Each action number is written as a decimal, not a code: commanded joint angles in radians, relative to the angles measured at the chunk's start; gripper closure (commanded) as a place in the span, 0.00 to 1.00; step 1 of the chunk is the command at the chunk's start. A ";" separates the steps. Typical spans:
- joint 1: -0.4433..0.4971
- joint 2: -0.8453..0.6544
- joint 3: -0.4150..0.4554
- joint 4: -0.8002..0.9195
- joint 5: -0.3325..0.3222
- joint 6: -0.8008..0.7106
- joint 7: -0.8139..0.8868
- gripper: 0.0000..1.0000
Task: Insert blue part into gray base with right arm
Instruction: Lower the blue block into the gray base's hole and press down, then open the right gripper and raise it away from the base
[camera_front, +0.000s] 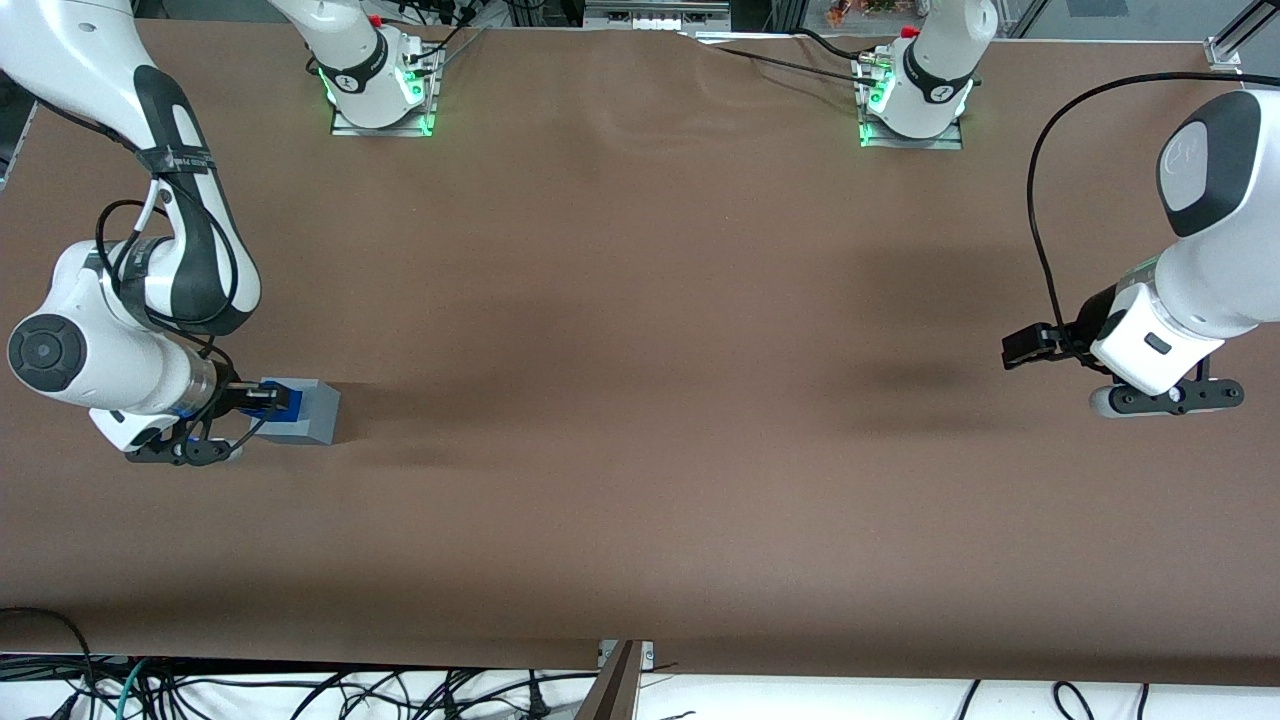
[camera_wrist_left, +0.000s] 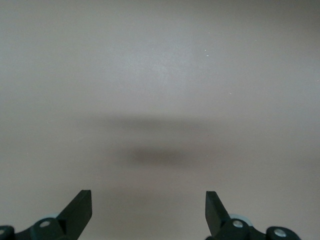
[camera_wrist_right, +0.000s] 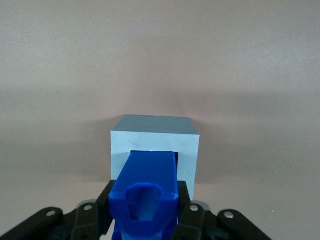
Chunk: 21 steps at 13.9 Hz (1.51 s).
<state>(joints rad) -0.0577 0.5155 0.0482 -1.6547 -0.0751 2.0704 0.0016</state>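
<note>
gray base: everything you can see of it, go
The gray base is a light grey, matte plastic-looking cube sitting flat on the brown table, toward the working arm's end. The face turned toward the gripper has a square recess. The blue part, held between the gripper's black fingers, points into that recess with its tip at or just inside the opening; how deep it sits cannot be told. Nothing else touches the base.

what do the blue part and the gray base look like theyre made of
The blue part, held in the tool right at the gray base, looks like moulded or printed plastic: uniform saturated colour, soft sheen, rounded hollow end. The gray base also seems plastic: flat matte light grey faces, crisp edges, square recess. The exact plastic can't be told.
</note>
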 joint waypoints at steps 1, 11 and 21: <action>-0.005 0.000 0.004 -0.014 -0.005 0.007 0.015 0.92; -0.004 -0.002 0.004 -0.019 -0.006 0.008 0.014 0.00; -0.007 -0.179 0.005 0.041 0.075 -0.130 -0.008 0.00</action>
<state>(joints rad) -0.0586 0.4168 0.0483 -1.6293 -0.0470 2.0054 0.0025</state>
